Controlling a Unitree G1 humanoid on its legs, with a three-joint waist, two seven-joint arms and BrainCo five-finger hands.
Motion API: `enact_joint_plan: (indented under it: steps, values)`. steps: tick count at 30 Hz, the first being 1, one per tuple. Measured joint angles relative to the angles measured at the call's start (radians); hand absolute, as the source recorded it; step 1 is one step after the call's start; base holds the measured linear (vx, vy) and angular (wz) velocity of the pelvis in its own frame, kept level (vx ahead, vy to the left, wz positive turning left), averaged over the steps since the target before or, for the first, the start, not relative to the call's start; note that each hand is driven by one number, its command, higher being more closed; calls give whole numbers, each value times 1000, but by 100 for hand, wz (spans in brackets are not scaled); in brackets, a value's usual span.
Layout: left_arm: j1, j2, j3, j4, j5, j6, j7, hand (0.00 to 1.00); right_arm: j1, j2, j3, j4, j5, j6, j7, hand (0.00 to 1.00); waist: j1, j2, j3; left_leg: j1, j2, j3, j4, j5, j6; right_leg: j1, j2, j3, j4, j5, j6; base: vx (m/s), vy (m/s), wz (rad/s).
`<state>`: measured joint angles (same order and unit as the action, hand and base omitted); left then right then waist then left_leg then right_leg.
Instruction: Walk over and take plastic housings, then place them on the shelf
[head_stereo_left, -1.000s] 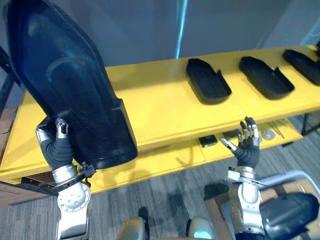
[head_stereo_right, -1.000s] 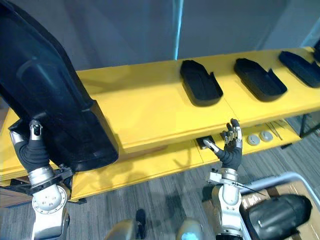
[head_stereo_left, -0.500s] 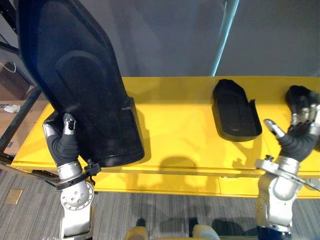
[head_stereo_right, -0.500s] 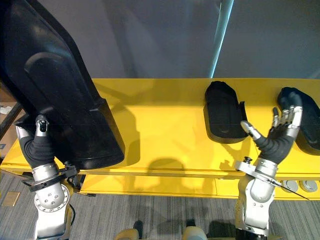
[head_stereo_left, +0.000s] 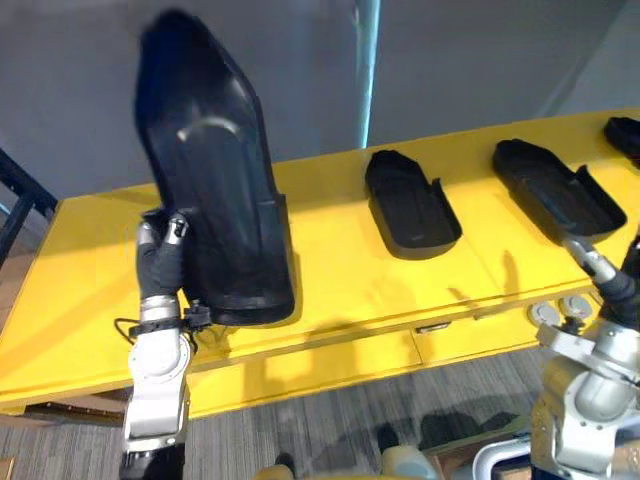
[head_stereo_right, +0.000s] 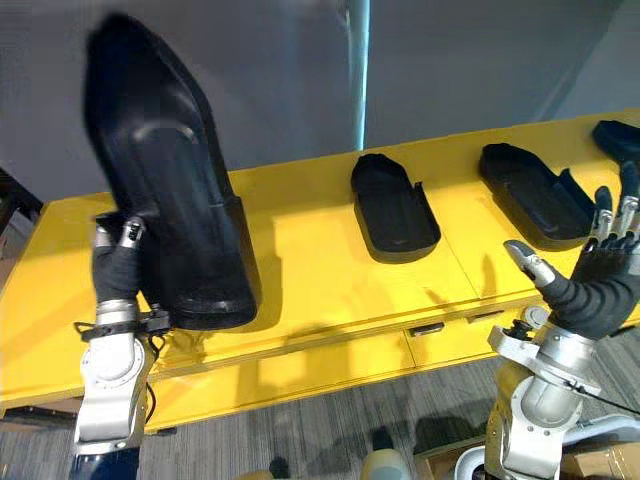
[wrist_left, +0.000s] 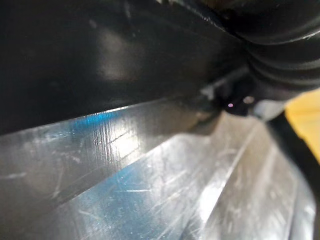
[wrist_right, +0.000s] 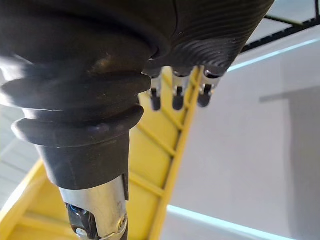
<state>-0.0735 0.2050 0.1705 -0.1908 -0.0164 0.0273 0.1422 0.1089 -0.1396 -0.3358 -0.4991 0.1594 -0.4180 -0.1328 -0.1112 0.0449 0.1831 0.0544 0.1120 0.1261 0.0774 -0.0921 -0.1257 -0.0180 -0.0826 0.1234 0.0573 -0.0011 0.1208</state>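
My left hand (head_stereo_left: 163, 262) has hold of the large black plastic housing (head_stereo_left: 215, 200) at its lower left edge. The thumb is pressed on the near face and the fingers are hidden behind the shell. The housing stands on end, leaning a little to the left, with its narrow end high against the grey wall (head_stereo_left: 480, 60). Its wide end is down at the top of the yellow shelf (head_stereo_left: 80, 290), on the left part, close to the near edge. I cannot tell whether it bears on the shelf there.

My right hand (head_stereo_right: 600, 285) is raised at the near right, just off the shelf's front edge. Its fingers are straight and spread, and it holds nothing.

Further right on the shelf top lie three smaller black housings, well apart from one another: the middle housing (head_stereo_left: 410, 205), the right housing (head_stereo_left: 555, 190) and the far-right housing (head_stereo_left: 625, 135) at the frame's edge. A pale blue strip (head_stereo_left: 368, 70) runs up the wall behind the middle one. Grey carpet (head_stereo_left: 330, 430) lies in front.
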Motion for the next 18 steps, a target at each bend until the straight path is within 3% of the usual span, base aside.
enact_joint_plan:
  steps: [4, 10, 14, 18]
  values:
    - [-157, 89, -22, 373, -52, 123, 8, 100, -1, -58, 70, 4, 74, 43, 155, 0, -17, 0, 0, 11, 1, 24, -5, 0, 0, -5, 4, 23, -3, 10, -1, 5, 8, -18]
    - [-314, 173, -32, 562, -96, 160, 31, 100, -5, -108, 163, 19, 149, 110, 268, 0, -40, 1, 0, 13, -2, 30, -18, 5, 4, -16, 5, 35, -1, 11, 0, 4, 1, -4]
    - [-415, 188, -47, 632, -96, 181, 41, 100, -8, -124, 210, 44, 221, 123, 304, 0, -49, 2, 1, 14, -7, 29, -27, 10, 9, -18, 1, 37, -2, 11, 1, 0, 1, 1]
    - [-480, 220, -88, 707, -94, 215, 34, 100, -22, -124, 299, 63, 218, 152, 310, 0, -70, 12, 6, 15, -14, 29, -40, 19, 12, -23, -5, 39, -3, 14, 4, -4, 4, 0]
